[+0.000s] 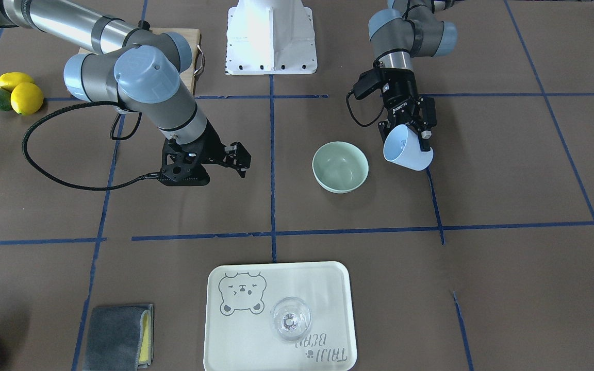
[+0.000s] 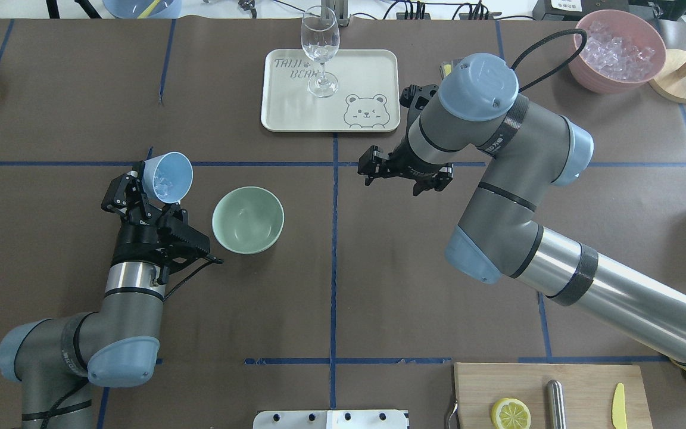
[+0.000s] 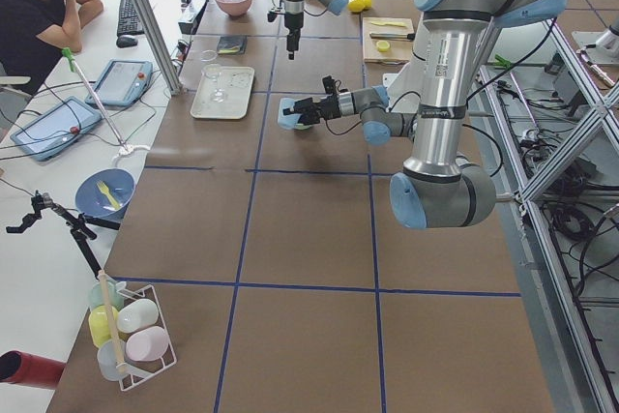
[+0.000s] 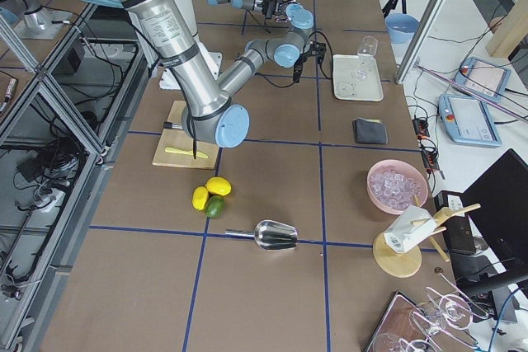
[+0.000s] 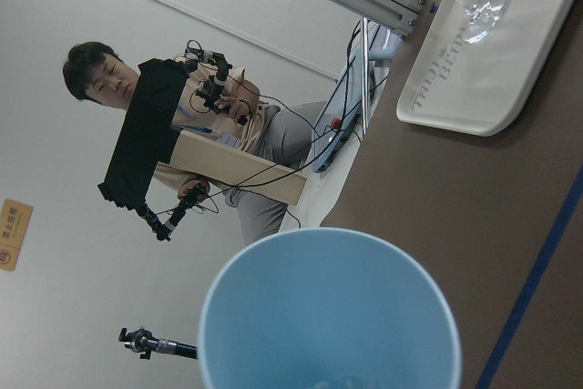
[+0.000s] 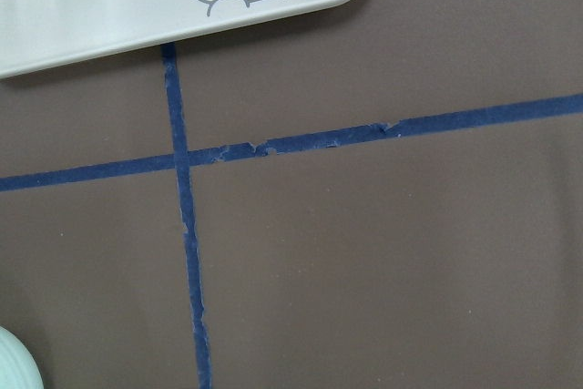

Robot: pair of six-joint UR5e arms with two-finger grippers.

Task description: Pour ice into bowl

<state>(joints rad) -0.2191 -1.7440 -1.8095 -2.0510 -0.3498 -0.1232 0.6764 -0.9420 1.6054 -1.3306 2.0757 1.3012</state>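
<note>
The pale mint-green bowl (image 2: 248, 219) stands left of the table's middle; I see nothing in it. It also shows in the front view (image 1: 340, 166), and its rim shows in a corner of the right wrist view (image 6: 13, 363). My left gripper (image 2: 147, 192) is shut on a light blue cup (image 2: 168, 176), held above the table beside the bowl and tilted with its mouth up and to the right. Small clear ice cubes (image 2: 163, 186) lie inside the cup. The left wrist view looks along the cup (image 5: 328, 307). My right gripper (image 2: 402, 174) is open and empty, hovering right of the bowl.
A cream tray (image 2: 373, 71) with a stemmed clear glass (image 2: 320, 53) is at the far middle. A pink bowl of ice (image 2: 617, 50) stands far right. A cutting board (image 2: 581, 381) with a lemon slice lies near my base. A grey cloth (image 1: 119, 335) and lemons (image 1: 21, 91) lie aside.
</note>
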